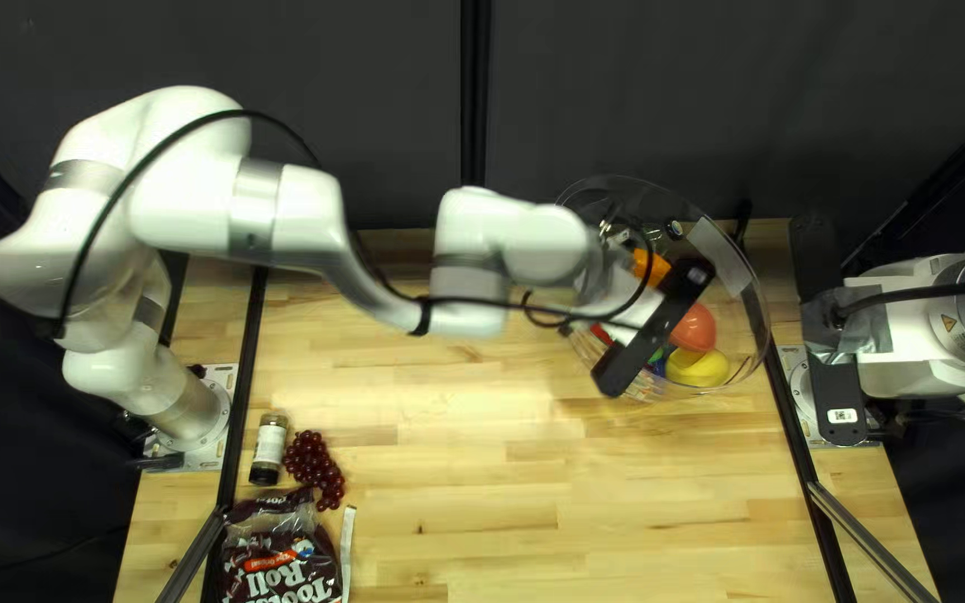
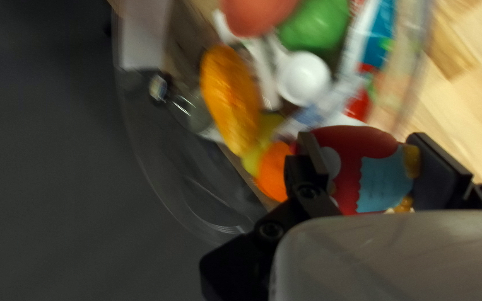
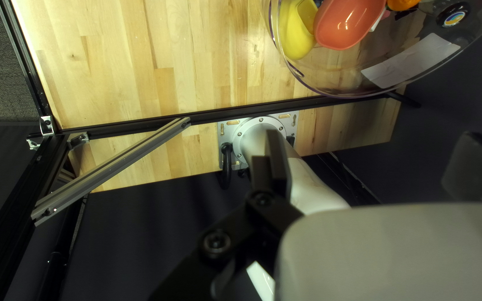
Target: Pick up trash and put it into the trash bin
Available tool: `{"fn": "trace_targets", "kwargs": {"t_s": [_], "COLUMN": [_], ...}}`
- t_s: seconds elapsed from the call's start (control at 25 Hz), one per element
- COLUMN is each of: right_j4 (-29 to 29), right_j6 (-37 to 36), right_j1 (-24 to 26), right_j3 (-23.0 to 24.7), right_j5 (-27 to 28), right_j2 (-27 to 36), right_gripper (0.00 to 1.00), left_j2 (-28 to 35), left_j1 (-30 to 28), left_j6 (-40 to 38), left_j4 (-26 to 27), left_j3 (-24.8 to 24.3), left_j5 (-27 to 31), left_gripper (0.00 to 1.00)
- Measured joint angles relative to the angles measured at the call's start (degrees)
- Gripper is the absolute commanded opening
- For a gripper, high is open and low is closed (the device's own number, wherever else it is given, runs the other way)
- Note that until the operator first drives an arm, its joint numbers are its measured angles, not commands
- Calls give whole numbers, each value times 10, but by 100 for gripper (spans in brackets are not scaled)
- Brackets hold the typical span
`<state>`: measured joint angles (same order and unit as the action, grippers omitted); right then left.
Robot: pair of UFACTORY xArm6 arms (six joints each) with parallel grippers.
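- Top left view: left arm reaches across the table (image 1: pixel 471 447); left gripper (image 1: pixel 641 310) is at the clear bin (image 1: pixel 766 313), fingertips hidden. Yellow piece (image 1: pixel 697 367) and coral bowl (image 1: pixel 695 328) inside the bin. Right gripper (image 1: pixel 876 335) is just right of it. Jar (image 1: pixel 269 444), grapes (image 1: pixel 313 460) and candy bag (image 1: pixel 278 564) sit lower left, on the table.
- Left wrist view: left gripper (image 2: pixel 376 166) is closed onto a red-and-blue item (image 2: pixel 372 167), a finger against each side, gap about item width. Item overlaps the bin's opening; can't tell if it's below the rim. Green piece (image 2: pixel 316 25) and orange piece (image 2: pixel 230 97) in the bin ahead.
- Right wrist view: right gripper (image 3: pixel 364 167) spread wide, nothing held. Bin ahead, apart from it.
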<state>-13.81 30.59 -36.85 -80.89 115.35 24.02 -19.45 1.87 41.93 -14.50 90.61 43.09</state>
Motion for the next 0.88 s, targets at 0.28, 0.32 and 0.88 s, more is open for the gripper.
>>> {"fn": "trace_targets", "kwargs": {"t_s": [0.28, 0.32, 0.88], "right_j4": [0, 0, 0], "right_j6": [0, 0, 0], "right_j1": [0, 0, 0], "right_j3": [0, 0, 0], "right_j5": [0, 0, 0], "right_j2": [0, 0, 0], "right_gripper": [100, 100, 100], "left_j2": [-9, 5, 205], "left_j1": [16, 15, -145], "left_j6": [73, 78, -121], "left_j4": [88, 94, 45], "left_j3": [-3, -22, -211], "left_j5": [-22, -23, 160], "left_gripper": [100, 100, 100]}}
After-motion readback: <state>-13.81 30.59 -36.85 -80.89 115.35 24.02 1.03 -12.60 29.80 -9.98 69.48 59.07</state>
